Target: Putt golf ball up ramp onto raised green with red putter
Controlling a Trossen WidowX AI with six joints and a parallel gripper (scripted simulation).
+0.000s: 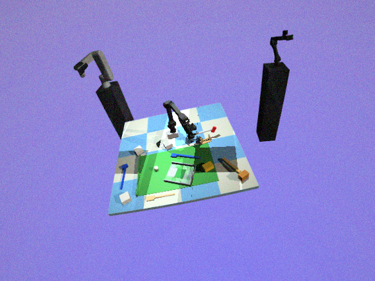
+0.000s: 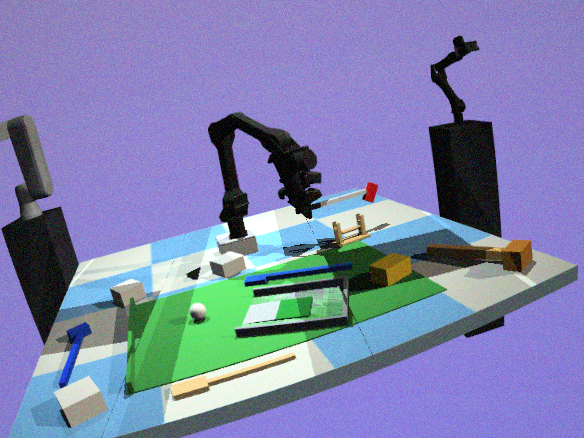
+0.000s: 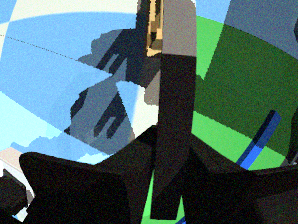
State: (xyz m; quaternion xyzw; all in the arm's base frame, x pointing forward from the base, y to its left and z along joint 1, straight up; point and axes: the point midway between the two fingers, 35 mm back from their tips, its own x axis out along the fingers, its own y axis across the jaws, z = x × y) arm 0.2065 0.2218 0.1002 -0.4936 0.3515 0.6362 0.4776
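Observation:
The red putter has a red head and a grey shaft with a black grip; it (image 1: 214, 129) (image 2: 370, 192) (image 3: 179, 30) is held in the air above the wooden rack (image 1: 206, 140) (image 2: 361, 226), its head pointing right in the top and exterior views. My gripper (image 1: 191, 136) (image 2: 307, 214) (image 3: 166, 132) is shut on the black grip end. The white golf ball (image 1: 156, 168) (image 2: 197, 311) lies on the green mat (image 1: 148, 186) (image 2: 165, 360), left of the ramp. The dark-walled ramp (image 1: 178, 183) (image 2: 292, 328) has a light slope and a green patch inside. The ball is not visible in the wrist view.
A blue bar-shaped club (image 1: 186, 156) (image 2: 310, 271) lies between the ramp and my arm. An orange block (image 1: 208, 166) (image 2: 390, 270) stands right of the ramp. A brown mallet (image 1: 243, 175) (image 2: 517, 255) lies far right. A blue hammer (image 1: 123, 176) (image 2: 72, 357) and white blocks are at the left.

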